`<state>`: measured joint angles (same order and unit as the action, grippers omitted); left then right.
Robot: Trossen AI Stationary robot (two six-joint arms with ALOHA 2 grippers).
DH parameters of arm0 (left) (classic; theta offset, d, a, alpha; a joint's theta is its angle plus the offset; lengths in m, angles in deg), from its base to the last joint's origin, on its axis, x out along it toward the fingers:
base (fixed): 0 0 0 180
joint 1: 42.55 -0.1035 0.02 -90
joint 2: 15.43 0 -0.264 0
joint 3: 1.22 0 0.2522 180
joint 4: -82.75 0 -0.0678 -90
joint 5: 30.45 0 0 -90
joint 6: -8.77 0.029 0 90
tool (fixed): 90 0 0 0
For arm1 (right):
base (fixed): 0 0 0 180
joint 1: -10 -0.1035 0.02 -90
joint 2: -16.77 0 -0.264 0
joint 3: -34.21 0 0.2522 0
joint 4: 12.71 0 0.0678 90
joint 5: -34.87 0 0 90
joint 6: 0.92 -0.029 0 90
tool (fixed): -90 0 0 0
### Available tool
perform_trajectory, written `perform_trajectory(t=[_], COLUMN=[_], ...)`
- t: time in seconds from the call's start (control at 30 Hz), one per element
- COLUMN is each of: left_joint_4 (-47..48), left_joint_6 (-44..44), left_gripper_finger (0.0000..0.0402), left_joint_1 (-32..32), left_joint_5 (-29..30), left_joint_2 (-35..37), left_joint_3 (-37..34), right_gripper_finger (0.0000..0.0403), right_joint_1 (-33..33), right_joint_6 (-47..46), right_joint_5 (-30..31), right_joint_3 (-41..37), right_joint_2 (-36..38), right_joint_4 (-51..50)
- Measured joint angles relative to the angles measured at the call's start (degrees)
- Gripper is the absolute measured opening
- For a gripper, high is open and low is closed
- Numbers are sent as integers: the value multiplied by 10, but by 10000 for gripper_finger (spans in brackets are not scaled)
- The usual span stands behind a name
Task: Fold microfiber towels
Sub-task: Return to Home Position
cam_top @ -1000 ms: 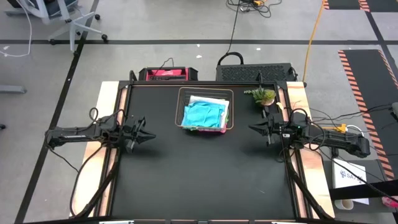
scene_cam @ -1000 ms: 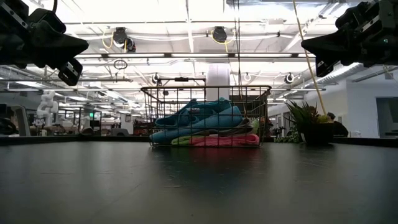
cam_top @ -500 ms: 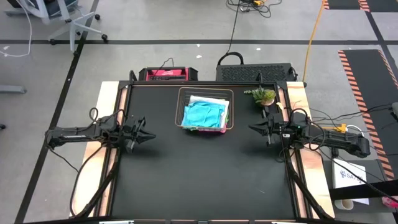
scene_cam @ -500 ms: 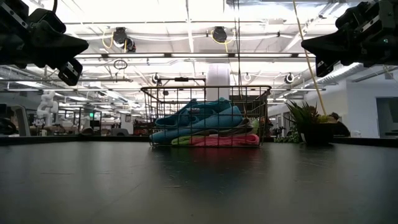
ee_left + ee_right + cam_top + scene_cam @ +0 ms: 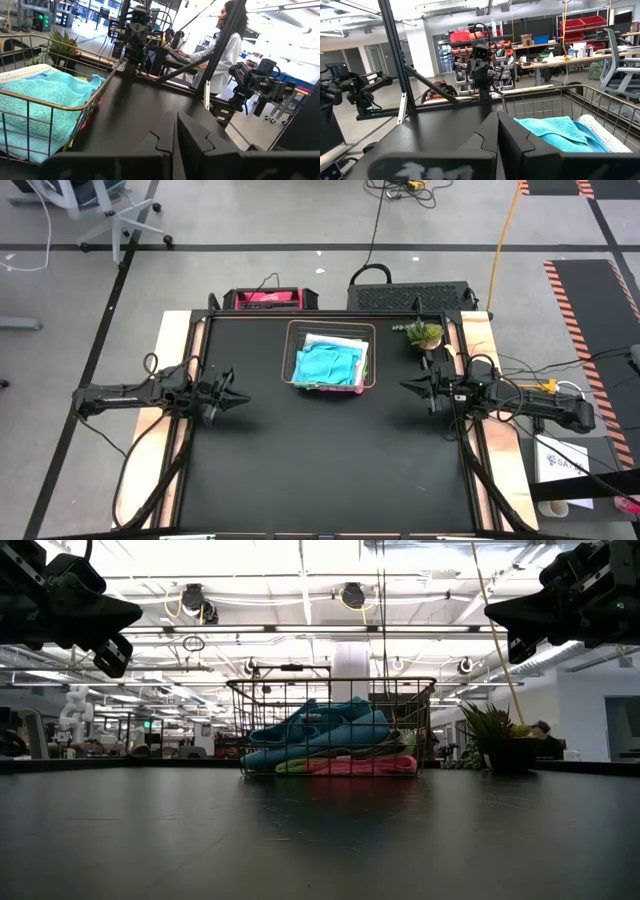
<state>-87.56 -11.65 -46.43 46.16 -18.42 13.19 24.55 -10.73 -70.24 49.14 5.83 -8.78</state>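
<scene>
Left gripper (image 5: 240, 399) and right gripper (image 5: 404, 387) hover either side, fingers pinched together, empty. Towels (image 5: 328, 365) piled lopsided in basket (image 5: 330, 326); top one could slide.

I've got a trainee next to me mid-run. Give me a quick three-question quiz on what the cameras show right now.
1. True or false: a turquoise towel lies on top of the stack inside the wire basket.
2. What stands on the table near its far right corner, beside the basket?
A. a potted plant
B. a coffee mug
C. a roll of tape
3. Fill in the blank: the left arm and the right arm are at opposite sides of the table, holding nothing, each with its jaws ____.

Key: 1 true; 2 A; 3 shut.
</scene>
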Motion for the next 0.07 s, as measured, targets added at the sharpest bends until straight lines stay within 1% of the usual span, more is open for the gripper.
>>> perform_trajectory(t=[0.07], left_joint_4=[0], left_joint_6=[0], left_gripper_finger=[21], left_joint_1=[0], left_joint_5=[0], left_joint_2=[0], left_joint_3=[0], right_gripper_finger=[0], right_joint_1=[0], right_joint_6=[0], right_joint_5=[0], right_joint_3=[0], right_joint_2=[0], right_joint_4=[0])
